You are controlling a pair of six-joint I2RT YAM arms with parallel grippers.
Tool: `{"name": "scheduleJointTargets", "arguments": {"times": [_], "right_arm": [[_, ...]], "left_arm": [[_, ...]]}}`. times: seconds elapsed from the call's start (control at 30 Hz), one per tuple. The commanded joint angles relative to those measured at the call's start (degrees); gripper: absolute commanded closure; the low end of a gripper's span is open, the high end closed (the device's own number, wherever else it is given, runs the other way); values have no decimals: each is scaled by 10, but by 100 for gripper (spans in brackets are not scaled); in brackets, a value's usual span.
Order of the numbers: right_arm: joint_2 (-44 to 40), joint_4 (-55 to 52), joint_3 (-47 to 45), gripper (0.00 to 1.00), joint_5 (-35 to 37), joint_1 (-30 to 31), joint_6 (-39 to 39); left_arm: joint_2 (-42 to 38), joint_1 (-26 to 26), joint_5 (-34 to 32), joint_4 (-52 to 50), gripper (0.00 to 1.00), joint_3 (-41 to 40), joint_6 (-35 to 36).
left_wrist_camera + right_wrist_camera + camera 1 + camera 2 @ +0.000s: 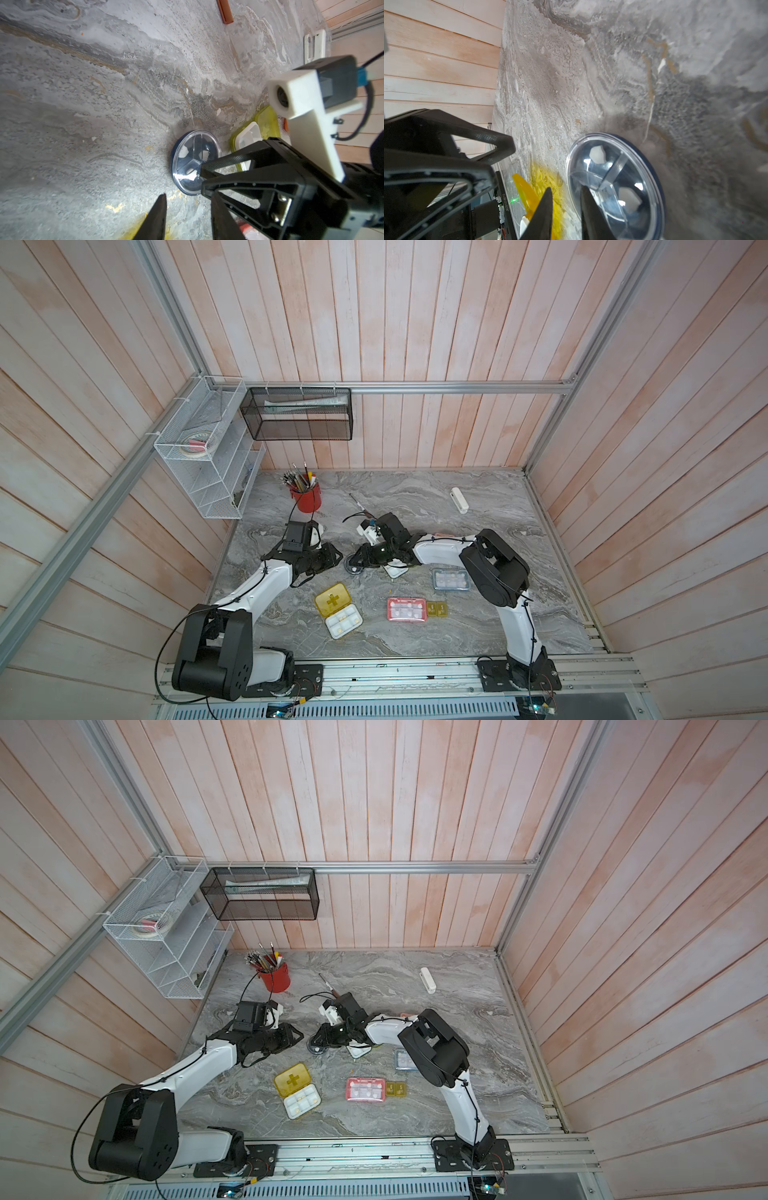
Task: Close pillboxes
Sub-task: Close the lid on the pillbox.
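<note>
Round pillbox sits in the middle of the table under the right gripper, whose jaws are slightly apart astride the rim, can't tell if they're pinching. Left gripper hangs open and empty right beside it. Off-centre push could skid or flip the box, or knock the grippers together imo.

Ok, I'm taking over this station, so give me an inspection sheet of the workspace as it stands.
Surface: grey marbled tabletop, flat.
Job's things: yellow cross-lidded plastic pillbox and lime-green plastic pillbox open; pink pillbox, blue-grey pillbox, small amber pillbox look shut; dark round clear-lidded pillbox lid on.
Clutter: red cup of pens; white oblong bar; thin loose tool.
Grippers: left gripper open, empty; right gripper at the round pillbox's rim, grip unclear.
Cables: black cables loop along both arms.
Surroundings: wood-plank walls; white wire shelf; black mesh basket.
</note>
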Motion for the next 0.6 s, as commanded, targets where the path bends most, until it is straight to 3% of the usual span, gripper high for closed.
{"name": "scheduleJointTargets", "arguments": {"times": [0.0, 0.23, 0.57], "right_arm": [[12, 2, 2, 74, 0, -5, 3], [-28, 0, -7, 74, 6, -7, -3], [-175, 6, -114, 69, 34, -6, 3]], "left_arm": [[-8, 3, -4, -3, 62, 11, 13], [15, 4, 24, 53, 62, 0, -1], [154, 4, 63, 154, 54, 25, -17]]}}
